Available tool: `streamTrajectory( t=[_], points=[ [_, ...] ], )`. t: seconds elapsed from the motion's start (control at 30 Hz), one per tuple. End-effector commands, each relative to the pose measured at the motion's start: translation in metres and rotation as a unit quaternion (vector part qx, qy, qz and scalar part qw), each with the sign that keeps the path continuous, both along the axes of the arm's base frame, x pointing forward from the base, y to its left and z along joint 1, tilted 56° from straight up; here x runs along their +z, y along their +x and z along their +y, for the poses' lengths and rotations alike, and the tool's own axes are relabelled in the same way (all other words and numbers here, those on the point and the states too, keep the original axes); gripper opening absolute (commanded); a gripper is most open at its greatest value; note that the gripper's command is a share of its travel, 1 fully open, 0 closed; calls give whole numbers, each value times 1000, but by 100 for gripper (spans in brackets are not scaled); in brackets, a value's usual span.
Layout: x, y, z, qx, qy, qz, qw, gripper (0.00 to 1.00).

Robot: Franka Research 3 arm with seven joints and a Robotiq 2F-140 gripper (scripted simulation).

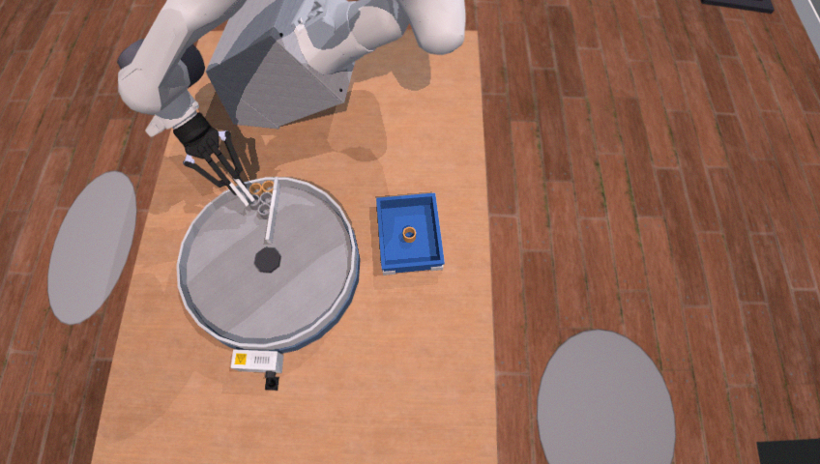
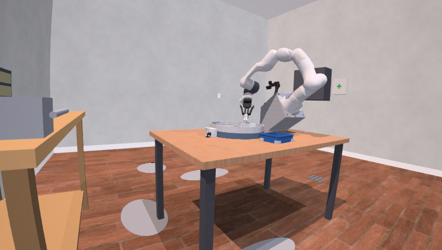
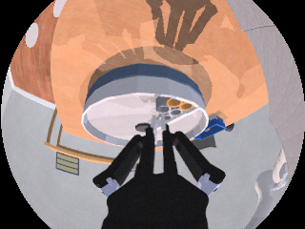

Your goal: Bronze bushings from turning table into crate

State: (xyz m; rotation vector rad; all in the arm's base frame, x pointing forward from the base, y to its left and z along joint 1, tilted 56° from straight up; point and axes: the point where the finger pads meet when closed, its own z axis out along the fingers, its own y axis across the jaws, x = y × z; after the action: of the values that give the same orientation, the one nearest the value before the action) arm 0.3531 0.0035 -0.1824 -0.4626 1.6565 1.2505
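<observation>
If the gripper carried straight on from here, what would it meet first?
Probably the small grey steel ring-shaped bushings just beyond the fingertips of the gripper; depth is unclear.

Grey discs [image 1: 92, 246] [image 2: 144, 217] lie on the floor [image 1: 575, 201] [image 2: 387, 201]. A dark cabinet [image 2: 323, 83] and green-cross box [image 2: 340, 86] are wall-mounted, side by side.

The light is bright; shadows lie on the table [image 1: 437, 322] [image 2: 242, 148] [image 3: 71, 57]. The wrist view bends strongly, with black corners.
</observation>
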Motion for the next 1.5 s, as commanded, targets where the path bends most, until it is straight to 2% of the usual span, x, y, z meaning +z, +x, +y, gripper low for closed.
streamTrajectory(
  t=[0.0, 1.47],
  points=[
    [1, 2, 1, -1, 0, 0, 1000, 6],
    [-4, 2, 6, -1, 0, 0, 1000, 6]
  ],
)
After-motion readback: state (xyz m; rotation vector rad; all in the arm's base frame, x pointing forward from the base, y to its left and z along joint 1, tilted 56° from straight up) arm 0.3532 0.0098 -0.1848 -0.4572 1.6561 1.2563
